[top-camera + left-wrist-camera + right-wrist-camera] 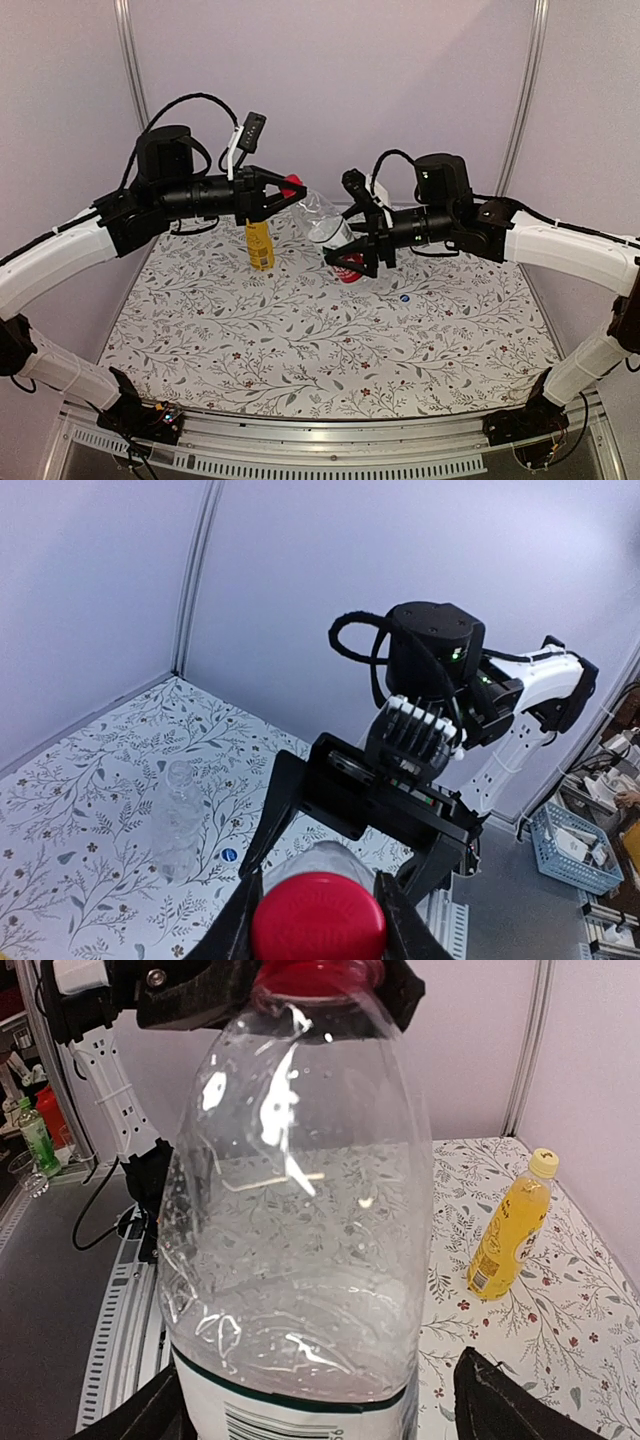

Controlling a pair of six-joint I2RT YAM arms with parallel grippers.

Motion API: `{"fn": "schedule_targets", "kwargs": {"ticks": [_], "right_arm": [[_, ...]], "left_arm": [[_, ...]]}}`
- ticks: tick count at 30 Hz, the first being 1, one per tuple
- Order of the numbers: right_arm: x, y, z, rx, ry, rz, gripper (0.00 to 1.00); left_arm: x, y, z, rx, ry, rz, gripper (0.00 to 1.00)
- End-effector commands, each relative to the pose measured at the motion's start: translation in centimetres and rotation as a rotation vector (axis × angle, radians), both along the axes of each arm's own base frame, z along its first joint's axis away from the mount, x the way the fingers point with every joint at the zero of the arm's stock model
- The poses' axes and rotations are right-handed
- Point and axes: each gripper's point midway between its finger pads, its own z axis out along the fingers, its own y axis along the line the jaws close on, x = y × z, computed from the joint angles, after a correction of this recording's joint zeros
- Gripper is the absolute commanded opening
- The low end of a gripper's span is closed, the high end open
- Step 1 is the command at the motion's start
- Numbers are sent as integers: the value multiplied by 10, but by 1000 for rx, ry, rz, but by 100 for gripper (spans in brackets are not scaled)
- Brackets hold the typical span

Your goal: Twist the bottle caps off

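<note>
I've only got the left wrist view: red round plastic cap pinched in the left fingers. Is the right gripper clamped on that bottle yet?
Observer: Not quite. The right gripper straddles the clear plastic bottle low down, but one finger stands clear of it.
Operator: Any bottle outside my view?
Observer: Yes, a small plastic bottle of yellow liquid stands upright on the floral table cover, round yellow cap on.

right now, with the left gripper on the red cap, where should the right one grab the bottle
Grip the label band low on the clear bottle, right gripper coming from the base end with a finger on each side. The left gripper pins the red cap, and the shoulder above tapers, so the straight-walled band probably resists twisting best.
</note>
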Motion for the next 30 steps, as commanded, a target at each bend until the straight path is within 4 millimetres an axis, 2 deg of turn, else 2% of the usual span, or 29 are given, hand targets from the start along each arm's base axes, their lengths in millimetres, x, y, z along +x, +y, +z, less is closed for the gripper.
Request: {"fn": "schedule_targets", "kwargs": {"ticks": [1,17,21,26,30], "right_arm": [[-1,4,4,22,5,10,84],[2,9,-4,5,39,8,79],[0,9,0,16,34,15,70],[-4,9,4,28,29,37,51],[-7,8,3,29,33,50,49]], "left_arm": [[-3,4,12,-43,-25,1,0],[-2,0,11,-71,-28,-6,0],[-1,0,6,-65,-20,-7,0],[-1,0,2,-56,-14,-3,0],[-2,2,1,-51,-16,2,2]]}}
